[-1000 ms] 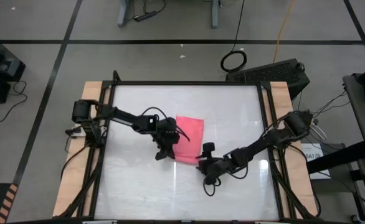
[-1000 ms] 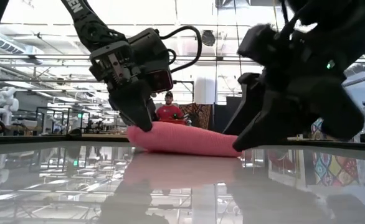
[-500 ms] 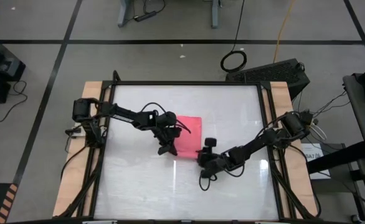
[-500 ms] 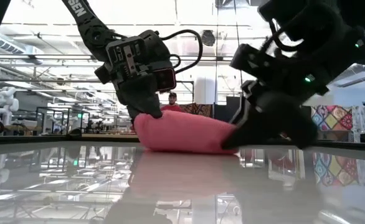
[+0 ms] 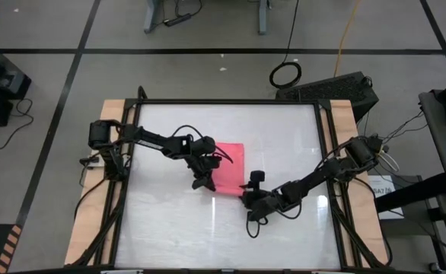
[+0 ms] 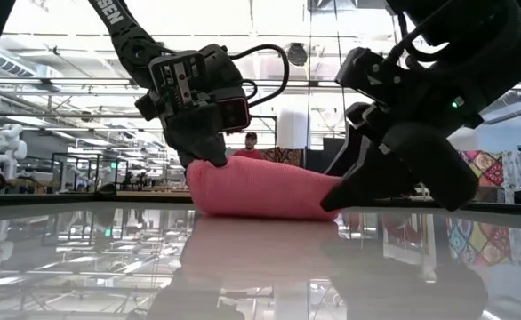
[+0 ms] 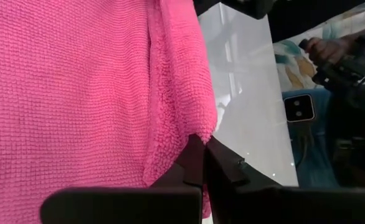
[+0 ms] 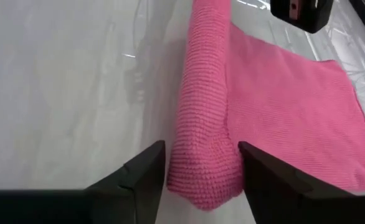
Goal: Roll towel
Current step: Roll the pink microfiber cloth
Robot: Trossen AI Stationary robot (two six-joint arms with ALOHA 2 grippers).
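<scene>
The pink-red towel [image 5: 228,166] lies on the white table, its near edge rolled into a thick roll [image 6: 259,188] and its far part flat [image 8: 294,106]. My left gripper [image 5: 202,180] is shut at the roll's left end [image 7: 189,124]. My right gripper [image 5: 248,196] is open at the roll's right end [image 8: 204,174], one finger on each side of it. My left gripper presses its shut fingertips [image 7: 201,146] against the roll's left end [image 7: 181,134], slanting down from above. In the low view the fingers [image 6: 209,153] sit on the top of that end. The roll rests on the table. My right gripper has the roll's right end [image 8: 202,163] between its spread fingers [image 8: 146,173], which lie low along the roll from the table's right and near side. Both inner sides seem to touch the roll. A fingertip [image 6: 333,197] meets that end at table height.
The table's dark frame [image 5: 227,102] and wooden side rails [image 5: 109,122] bound the white top. Bare table lies toward the near edge [image 5: 208,236] and the far edge [image 5: 276,122]. A person [image 6: 248,151] shows far behind the table.
Both grippers have gone a little toward the table's far edge. The towel's near edge has rolled over onto the flat part, so the roll is thicker and the towel shorter from near to far. The far edge has stayed in place.
</scene>
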